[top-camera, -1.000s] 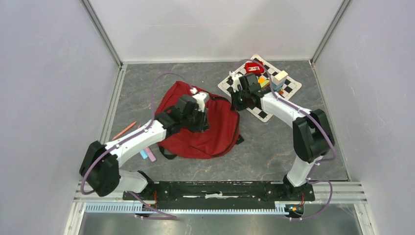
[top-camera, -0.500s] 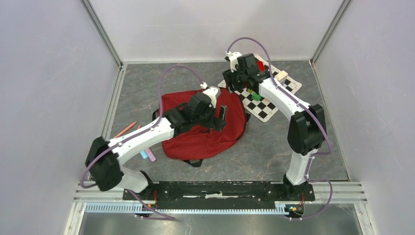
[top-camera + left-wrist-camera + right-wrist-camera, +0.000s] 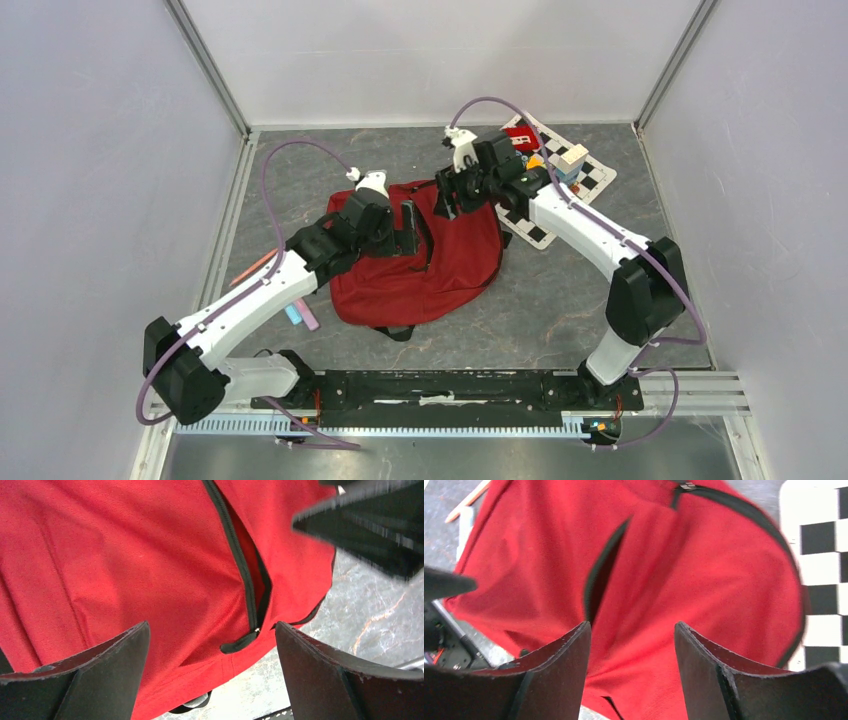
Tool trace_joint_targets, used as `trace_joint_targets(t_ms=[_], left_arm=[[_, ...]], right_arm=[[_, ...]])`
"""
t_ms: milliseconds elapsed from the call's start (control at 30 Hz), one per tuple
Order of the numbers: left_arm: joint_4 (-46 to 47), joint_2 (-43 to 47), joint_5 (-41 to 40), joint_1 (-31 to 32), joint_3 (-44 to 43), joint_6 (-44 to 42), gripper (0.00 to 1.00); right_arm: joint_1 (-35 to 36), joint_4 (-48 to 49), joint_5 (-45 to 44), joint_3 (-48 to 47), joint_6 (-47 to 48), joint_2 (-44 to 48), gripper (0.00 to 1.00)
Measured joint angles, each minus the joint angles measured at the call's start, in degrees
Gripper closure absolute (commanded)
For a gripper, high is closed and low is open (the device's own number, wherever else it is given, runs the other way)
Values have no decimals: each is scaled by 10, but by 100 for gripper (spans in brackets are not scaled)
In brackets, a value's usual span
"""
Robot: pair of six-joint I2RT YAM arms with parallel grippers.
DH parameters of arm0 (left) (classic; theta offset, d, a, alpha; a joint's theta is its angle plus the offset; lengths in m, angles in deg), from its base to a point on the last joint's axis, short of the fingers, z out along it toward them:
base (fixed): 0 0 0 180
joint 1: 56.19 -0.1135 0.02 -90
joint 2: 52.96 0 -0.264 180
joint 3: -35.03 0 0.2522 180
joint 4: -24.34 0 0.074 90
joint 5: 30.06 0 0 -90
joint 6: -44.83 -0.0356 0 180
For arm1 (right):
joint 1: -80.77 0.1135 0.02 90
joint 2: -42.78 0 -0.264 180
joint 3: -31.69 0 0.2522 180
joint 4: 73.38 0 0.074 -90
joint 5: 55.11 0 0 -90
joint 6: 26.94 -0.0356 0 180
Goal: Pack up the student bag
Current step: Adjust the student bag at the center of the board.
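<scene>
Lying flat on the table [image 3: 560, 300], centre, w/ pens [image 3: 300, 316] beside its left edge: the student bag [image 3: 440, 275], dark red. L gripper [image 3: 211, 630] hovers over it, fingers spread wide, holding nothing. R gripper [image 3: 632, 627] is likewise parted & empty above the partly unzipped slit [image 3: 599, 575], prob. positioned to pull it wider. Farther right: checkered mat [image 3: 538, 234] w/ toy blocks [image 3: 572, 158], likely awaiting packing.
</scene>
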Motion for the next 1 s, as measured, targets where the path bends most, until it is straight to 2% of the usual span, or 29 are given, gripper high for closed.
trace_joint_targets(t_ms=[267,367,433,533,600,1000], left_arm=[[-14,-23,-6,-30,-11,22,0],[-18,-38,-9,-31,-24,23,0],[-20,-48,-14,-31,-34,23,0],[-21,-70,-20,-32,-57,23,0],[-22,-88,-22,-32,-73,23,0],[-46,-248,-50,-33,-177,5,0]], right_arm=[[48,8,25,3,-14,-17,37],[48,8,23,10,-14,-29,45],[48,8,21,20,-13,-34,58],[48,4,16,35,-8,-41,87],[48,2,6,41,-8,-45,100],[49,18,-26,73,-8,-45,100]])
